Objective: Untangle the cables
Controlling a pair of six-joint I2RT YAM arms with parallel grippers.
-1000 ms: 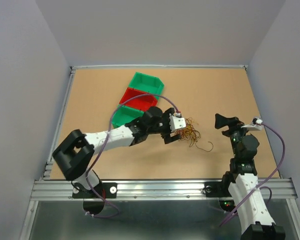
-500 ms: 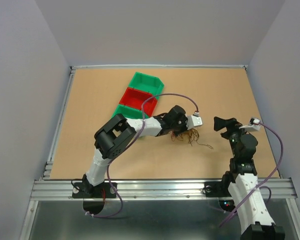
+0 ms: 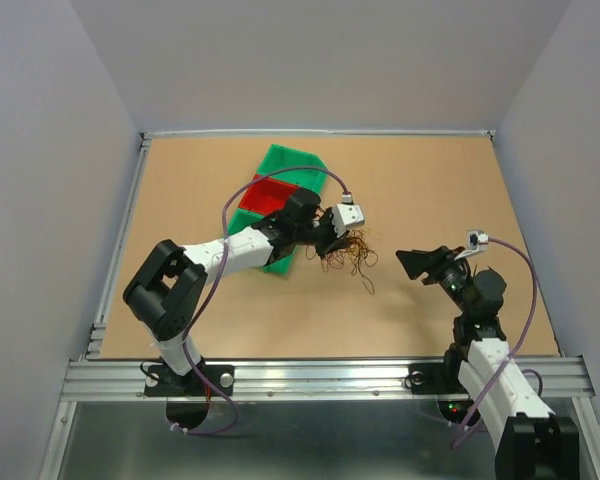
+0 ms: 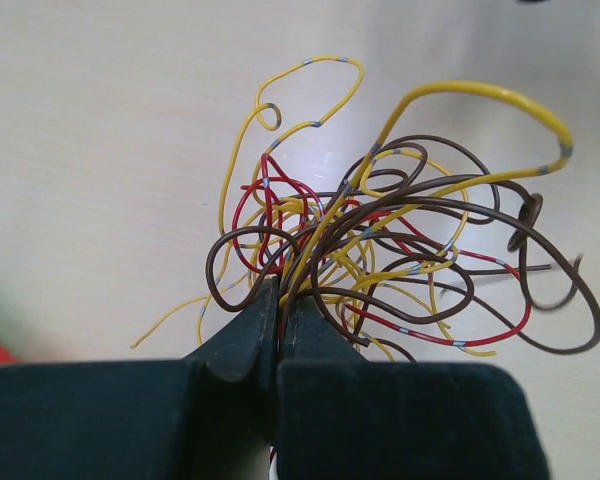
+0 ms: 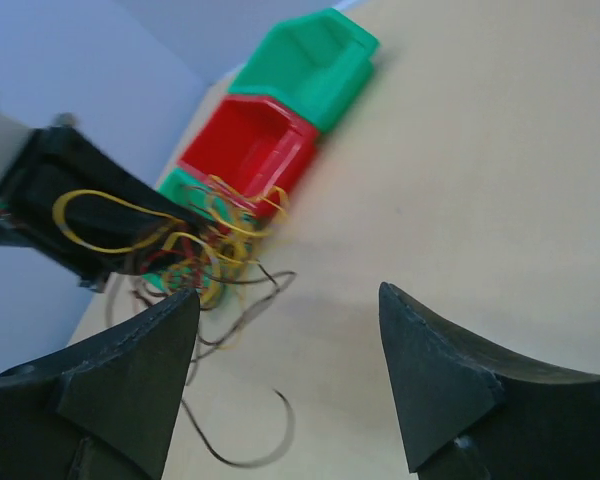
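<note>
The cables (image 4: 380, 240) are a tangled clump of thin yellow, red and dark brown wires curled in loops. My left gripper (image 4: 280, 290) is shut on the clump's near edge, with strands pinched between its black fingertips. In the top view the left gripper (image 3: 327, 243) holds the cables (image 3: 350, 256) near the table's middle, and loose ends trail down to the right. My right gripper (image 3: 412, 262) stands open to the right of the clump, apart from it. In the right wrist view the cables (image 5: 205, 245) lie ahead and to the left of the open right gripper (image 5: 288, 292), which has nothing between its fingers.
Three bins stand in a slanted row behind the left arm: a green bin (image 3: 292, 160), a red bin (image 3: 268, 194) and a second green bin (image 3: 280, 262) partly under the arm. A lone dark wire end (image 5: 270, 440) hangs from the clump close to the right fingers.
The left gripper has shut on the clump and drawn it left, toward the bins. The right gripper has come forward and left toward the clump, its jaws a little narrower.
</note>
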